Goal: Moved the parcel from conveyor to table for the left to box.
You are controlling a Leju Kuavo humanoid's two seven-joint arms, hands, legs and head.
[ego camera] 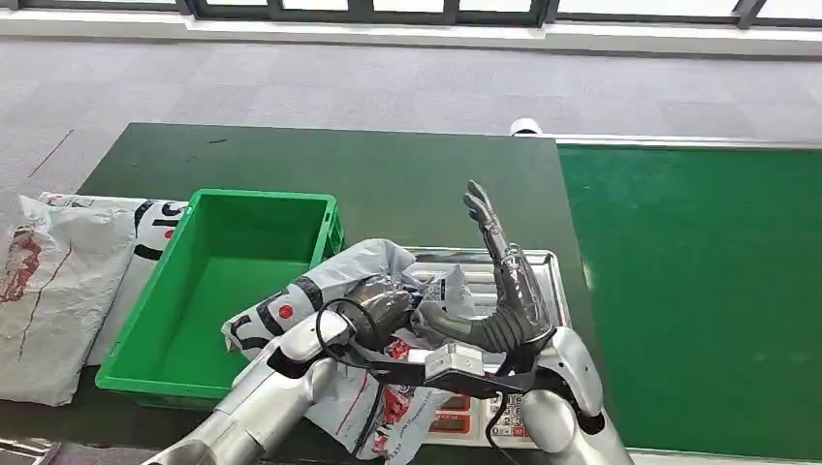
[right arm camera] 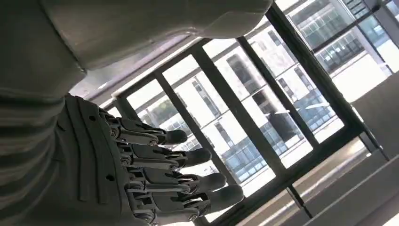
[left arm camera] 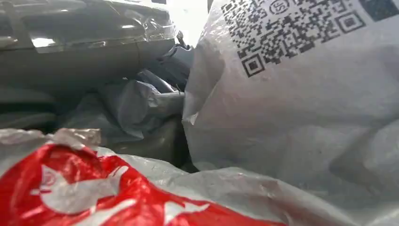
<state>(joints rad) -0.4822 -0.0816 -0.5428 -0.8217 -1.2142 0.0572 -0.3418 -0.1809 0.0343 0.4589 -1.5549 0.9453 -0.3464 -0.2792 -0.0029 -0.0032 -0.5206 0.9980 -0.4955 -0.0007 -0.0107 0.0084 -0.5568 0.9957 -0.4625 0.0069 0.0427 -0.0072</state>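
Parcel (ego camera: pixel 388 291) in left hand (ego camera: pixel 383 302) beside bin (ego camera: pixel 208 291) rim.

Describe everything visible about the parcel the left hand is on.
The parcel is a crumpled grey-white plastic mailer bag with red and black print; the left wrist view shows a QR code on it. It lies across the metal scale, one end overlapping the green crate corner. The left hand grips it from above.

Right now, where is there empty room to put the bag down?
The green crate is bare inside. The dark table behind it is bare too, and so is the conveyor. It is crowded at the scale, where the left hand grips the parcel beside the right hand.
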